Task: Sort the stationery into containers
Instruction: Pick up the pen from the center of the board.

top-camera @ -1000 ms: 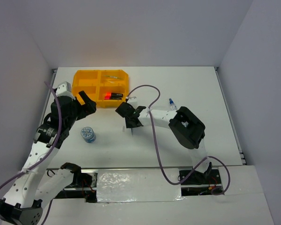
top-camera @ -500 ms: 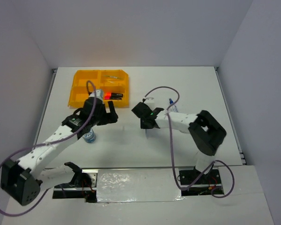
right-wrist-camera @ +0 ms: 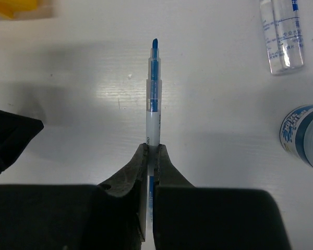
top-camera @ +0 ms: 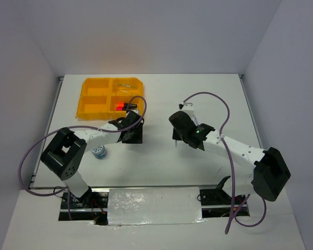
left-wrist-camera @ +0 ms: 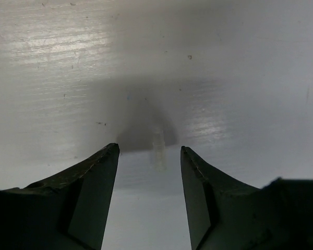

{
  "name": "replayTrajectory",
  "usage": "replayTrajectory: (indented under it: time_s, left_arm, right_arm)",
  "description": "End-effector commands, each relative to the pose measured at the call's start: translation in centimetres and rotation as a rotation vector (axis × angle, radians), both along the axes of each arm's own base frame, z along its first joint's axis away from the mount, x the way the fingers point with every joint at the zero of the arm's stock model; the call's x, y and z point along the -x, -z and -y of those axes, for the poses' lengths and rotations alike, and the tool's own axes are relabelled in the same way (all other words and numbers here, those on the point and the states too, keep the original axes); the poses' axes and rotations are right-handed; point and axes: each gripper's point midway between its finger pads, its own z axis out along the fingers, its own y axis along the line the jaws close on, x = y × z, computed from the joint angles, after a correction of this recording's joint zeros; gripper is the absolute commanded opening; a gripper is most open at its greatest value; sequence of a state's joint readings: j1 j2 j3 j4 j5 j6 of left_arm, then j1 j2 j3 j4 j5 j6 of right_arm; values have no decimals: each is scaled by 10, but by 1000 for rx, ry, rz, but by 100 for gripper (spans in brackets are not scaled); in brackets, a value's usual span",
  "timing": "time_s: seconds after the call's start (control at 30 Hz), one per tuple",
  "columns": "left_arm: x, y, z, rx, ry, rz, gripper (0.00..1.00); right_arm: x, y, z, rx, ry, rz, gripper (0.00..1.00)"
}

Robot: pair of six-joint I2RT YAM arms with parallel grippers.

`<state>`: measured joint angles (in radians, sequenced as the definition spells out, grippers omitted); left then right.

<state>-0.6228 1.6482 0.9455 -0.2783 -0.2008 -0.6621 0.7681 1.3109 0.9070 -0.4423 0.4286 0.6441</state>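
A round, blue-printed roll (top-camera: pixel 98 151) sits alone at the near left of the matt white table (top-camera: pixel 219 94) as both arms change jobs within a second. The right gripper (right-wrist-camera: pixel 152 152), part-open over the table's middle a moment ago, has pulled away to the right and is now clamped tight on a thin pen (right-wrist-camera: pixel 154 94), a slim clear barrel with a blue core and blue tip, apparently held clear of the surface. The left gripper (left-wrist-camera: pixel 149 151) has swung in from the left edge to the vacated spot, just near of the tray. Its dark, wedge-shaped jaws stand apart around a pale, translucent stick (left-wrist-camera: pixel 158 146) that lies flat on the table, not yet touched. One item looks to be in hand and a second about to be picked. Beyond, at the far left, the glossy orange-yellow tray (top-camera: pixel 91 88), moulded into four rectangular compartments, holds short black markers (top-camera: pixel 129 107), one red-capped, in its near right compartment.
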Motion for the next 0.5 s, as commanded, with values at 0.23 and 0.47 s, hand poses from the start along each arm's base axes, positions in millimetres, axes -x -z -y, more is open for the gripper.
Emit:
replayTrajectory:
  time_s: [0.23, 0.47]
  left_arm:
    - [-8, 7, 7, -84, -34, 31, 59]
    - [-2, 23, 0, -136, -48, 1, 46]
  right_arm:
    - [-4, -3, -9, -4, -40, 20, 0]
    - [-2, -8, -9, -27, -46, 29, 0]
